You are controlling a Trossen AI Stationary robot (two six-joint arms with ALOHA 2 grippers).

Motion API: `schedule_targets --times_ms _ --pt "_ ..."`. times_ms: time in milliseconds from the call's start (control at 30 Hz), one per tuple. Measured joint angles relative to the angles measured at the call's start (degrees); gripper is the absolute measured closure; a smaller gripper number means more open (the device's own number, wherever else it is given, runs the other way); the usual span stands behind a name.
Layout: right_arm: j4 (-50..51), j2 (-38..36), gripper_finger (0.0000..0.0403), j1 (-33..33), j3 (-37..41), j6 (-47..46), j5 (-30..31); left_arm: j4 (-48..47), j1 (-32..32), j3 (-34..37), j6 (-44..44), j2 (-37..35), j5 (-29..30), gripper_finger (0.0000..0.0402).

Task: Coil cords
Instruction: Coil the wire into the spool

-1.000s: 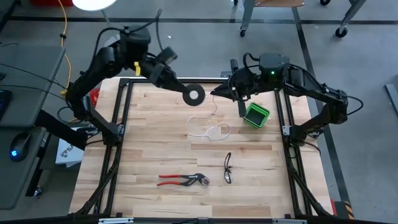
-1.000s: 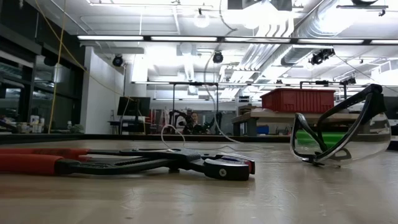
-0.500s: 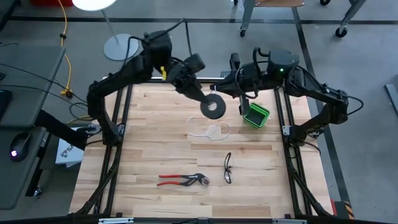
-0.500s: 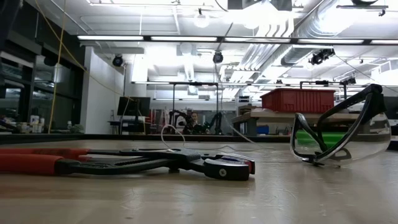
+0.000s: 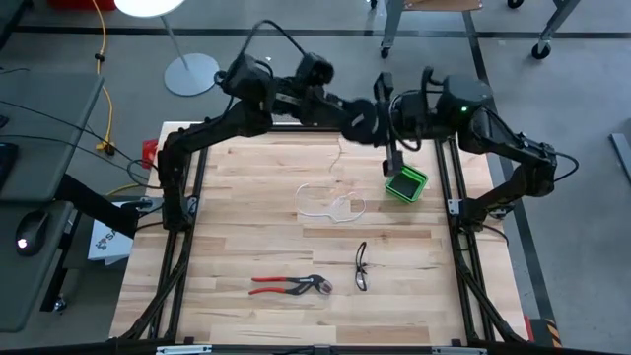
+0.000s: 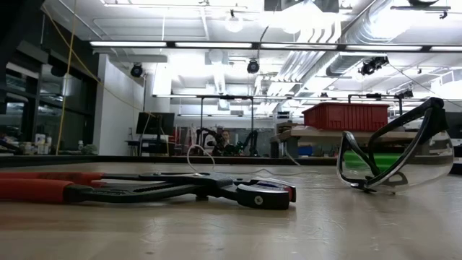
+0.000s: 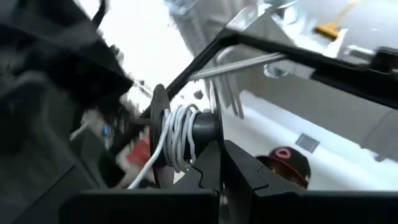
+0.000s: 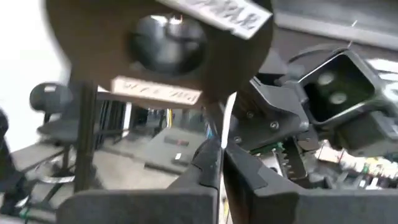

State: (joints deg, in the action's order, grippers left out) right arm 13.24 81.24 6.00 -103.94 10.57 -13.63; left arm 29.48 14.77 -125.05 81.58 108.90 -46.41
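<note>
The black spool (image 5: 361,116) is held up over the table's far edge, with several turns of the white cord (image 7: 180,138) around its core. My left gripper (image 7: 221,163) reaches in from the left and is shut on the spool. My right gripper (image 8: 222,158) stands right beside the spool, shut on the cord (image 8: 227,118). From there the cord drops to loose loops (image 5: 332,204) lying on the table's far half. My left gripper pinches the rim of one spool flange (image 7: 219,149) between its two fingers, the flange edge-on between them. The spool is lifted clear of the table, its wound core (image 7: 202,127) beside the fingertips. My right gripper pinches a single strand of the cord (image 8: 224,138) between its fingertips, close to the spool's flange (image 8: 155,43). The strand hangs below the fingers down to the loops on the table.
A green box (image 5: 406,182) stands at the table's far right, just below my right gripper (image 5: 387,135). Red-handled pliers (image 5: 291,286) and safety glasses (image 5: 361,266) lie in the near half. Black frame rails run along the table's left and right edges.
My left gripper has carried the spool toward the table's right and far edge, up beside my right gripper, and has turned, so the spool no longer lies face-up. My right gripper has risen slightly and tipped upward. The loops on the table have stayed where they were.
</note>
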Motion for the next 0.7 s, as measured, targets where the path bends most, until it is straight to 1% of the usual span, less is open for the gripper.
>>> schedule_targets --times_ms 67,133,267,400,467,533,600,667,700 --pt "-0.62 -0.03 0.0394 0.00 -0.04 -0.49 0.13 2.23 0.45 0.00 -2.08 -0.02 2.54 0.0402" --pt "0.23 0.03 0.0375 -0.02 0.04 -1.59 0.07 4.43 0.94 0.00 -5.44 0.00 6.32 0.0402" --pt "-0.34 1.29 0.0311 -0.02 0.15 -3.07 0.93 6.00 2.11 -0.18 -11.43 -0.33 11.07 0.0402" --pt "-0.55 2.92 0.0252 -0.02 0.11 -2.92 4.13 7.58 3.32 -0.13 -12.81 -0.11 12.21 0.0401" --pt "-0.36 3.99 0.0236 -0.02 0.13 -2.99 3.98 8.52 4.20 -0.13 -13.07 -0.32 12.18 0.0401" --pt "-0.22 4.63 0.0233 -0.02 0.15 -3.99 3.94 9.01 5.44 -0.13 -14.83 -1.04 12.22 0.0401" --pt "-0.25 4.78 0.0241 -0.04 0.15 -4.51 3.76 9.21 6.68 -0.13 -17.01 -2.01 12.26 0.0402" --pt "-0.32 4.78 0.0266 -0.04 0.13 -4.41 3.67 9.10 8.01 -0.13 -18.15 -2.93 12.24 0.0401" --pt "-0.31 4.78 0.0285 -0.05 0.13 -4.29 3.68 8.85 8.68 -0.13 -18.66 -3.45 12.03 0.0402"
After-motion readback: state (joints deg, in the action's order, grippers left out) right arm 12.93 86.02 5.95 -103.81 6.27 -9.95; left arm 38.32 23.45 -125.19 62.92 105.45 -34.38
